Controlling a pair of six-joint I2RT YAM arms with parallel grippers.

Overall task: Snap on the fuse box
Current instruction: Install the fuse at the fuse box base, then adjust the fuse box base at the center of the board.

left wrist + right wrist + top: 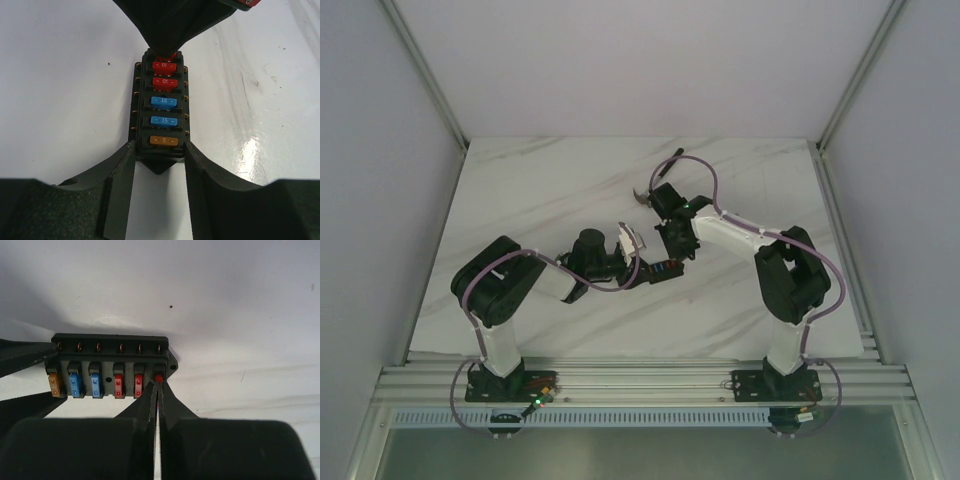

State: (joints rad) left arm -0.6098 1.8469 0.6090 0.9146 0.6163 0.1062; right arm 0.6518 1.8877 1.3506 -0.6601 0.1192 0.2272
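Risk: red fuse [159,378], under right pincer's closed tips, may cock on entry; fuse box [159,107], clamped by left pincer [160,150], could slip.

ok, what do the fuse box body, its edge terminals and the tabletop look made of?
Fuse box: black moulded plastic, matte, with crisp moulded slots. Terminals: probably brass or copper, going by the orange-gold glint. Tabletop: glossy white with grey marble-like veins; stone or laminate, cannot tell.

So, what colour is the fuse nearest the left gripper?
The fuse is orange; the left wrist view shows it best.
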